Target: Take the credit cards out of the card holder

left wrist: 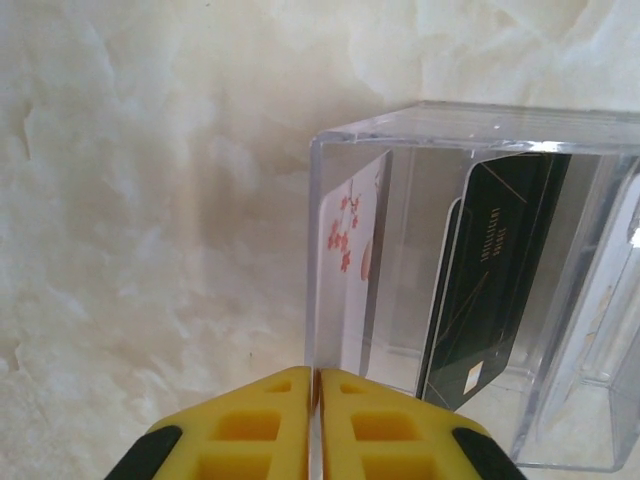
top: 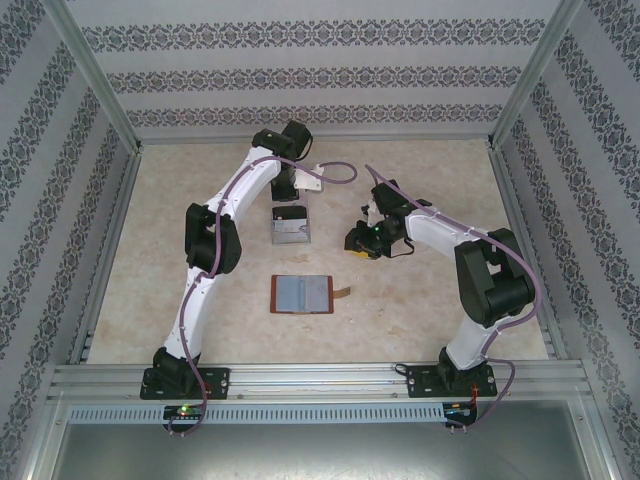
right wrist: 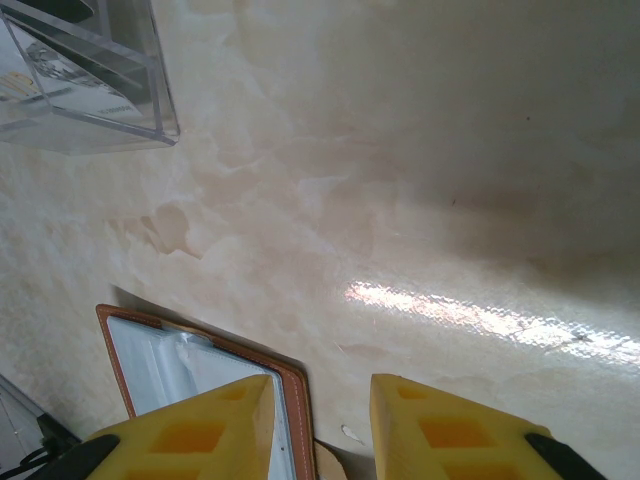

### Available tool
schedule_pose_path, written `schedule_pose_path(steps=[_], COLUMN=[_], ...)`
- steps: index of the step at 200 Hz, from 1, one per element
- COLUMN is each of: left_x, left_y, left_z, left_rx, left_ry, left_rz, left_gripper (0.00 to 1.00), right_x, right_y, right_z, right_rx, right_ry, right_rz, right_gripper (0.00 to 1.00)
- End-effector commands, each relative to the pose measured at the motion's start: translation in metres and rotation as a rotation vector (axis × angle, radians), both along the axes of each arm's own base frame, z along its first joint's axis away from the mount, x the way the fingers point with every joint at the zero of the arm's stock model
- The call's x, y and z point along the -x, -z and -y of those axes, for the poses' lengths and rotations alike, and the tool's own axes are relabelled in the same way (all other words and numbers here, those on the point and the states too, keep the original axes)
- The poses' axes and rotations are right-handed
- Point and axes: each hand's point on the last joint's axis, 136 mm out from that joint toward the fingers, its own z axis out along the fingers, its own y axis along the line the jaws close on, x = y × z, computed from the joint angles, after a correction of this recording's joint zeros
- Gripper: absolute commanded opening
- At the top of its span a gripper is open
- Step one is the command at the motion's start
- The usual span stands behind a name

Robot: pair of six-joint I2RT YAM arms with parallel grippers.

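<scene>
Now, your left pincer (left wrist: 316,392) is pressed shut at a corner of the clear tray (left wrist: 450,122), where credit cards (left wrist: 490,285) stand on edge inside. Your right pincer (right wrist: 320,398) hangs narrowly parted, gripping nothing, over the bare table near the open card holder (top: 302,294).

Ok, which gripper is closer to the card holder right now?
Right. The right gripper hangs open close by the open card holder's edge. The left gripper is farther off, shut, by the corner of the clear tray that holds credit cards.
</scene>
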Motion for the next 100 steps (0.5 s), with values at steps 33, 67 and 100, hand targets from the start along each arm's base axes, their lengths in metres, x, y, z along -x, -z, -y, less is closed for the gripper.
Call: schedule_pose_path(steps=[33, 67, 100], left_x=[-0.009, -0.014, -0.018], left_y=[-0.027, -0.042, -0.05], left_z=[-0.011, -0.008, -0.008], left_rx=[-0.001, 0.029, 0.038], left_ry=[-0.042, -0.061, -0.073], left_rz=[0.078, 0.124, 0.157], left_gripper=[0.15, 0.15, 0.16], right_x=[0.006, 0.006, 0.006], right_y=[0.001, 0.001, 0.001], right_z=[-0.003, -0.004, -0.004], right_rx=[-0.002, -0.002, -0.004], right_ry=[-0.004, -0.005, -0.005], right_rz=[-0.013, -0.012, -0.011], right_gripper=[0.32, 0.32, 0.32])
